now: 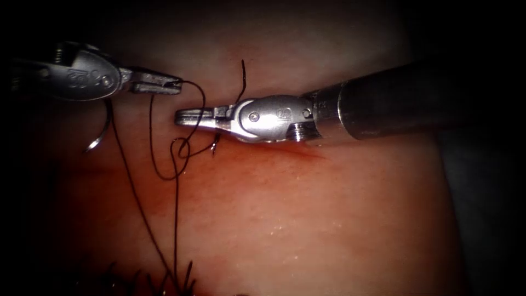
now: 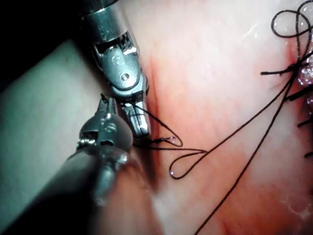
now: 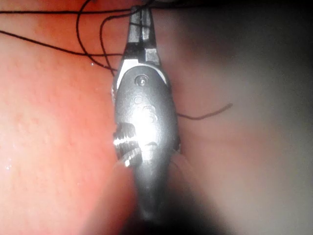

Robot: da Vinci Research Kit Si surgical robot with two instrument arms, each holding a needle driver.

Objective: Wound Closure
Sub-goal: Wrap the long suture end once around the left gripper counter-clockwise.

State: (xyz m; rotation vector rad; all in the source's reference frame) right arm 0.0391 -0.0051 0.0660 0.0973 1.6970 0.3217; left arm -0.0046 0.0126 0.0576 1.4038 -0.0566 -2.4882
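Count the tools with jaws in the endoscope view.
2. The left tool sits left of the cut, jaws shut on the thread. The right tool reaches in from the right, over the cut.

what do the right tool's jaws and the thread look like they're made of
Right tool: looks like polished metal, silvery with bright glints. Thread: a thin dark strand, matte and limp, looping freely; likely suture filament, exact material unclear. The left tool holds it.

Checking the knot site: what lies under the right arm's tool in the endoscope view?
Under the right tool lies the tissue with the cut and a thread end. The stitch's entry is covered by the tool.
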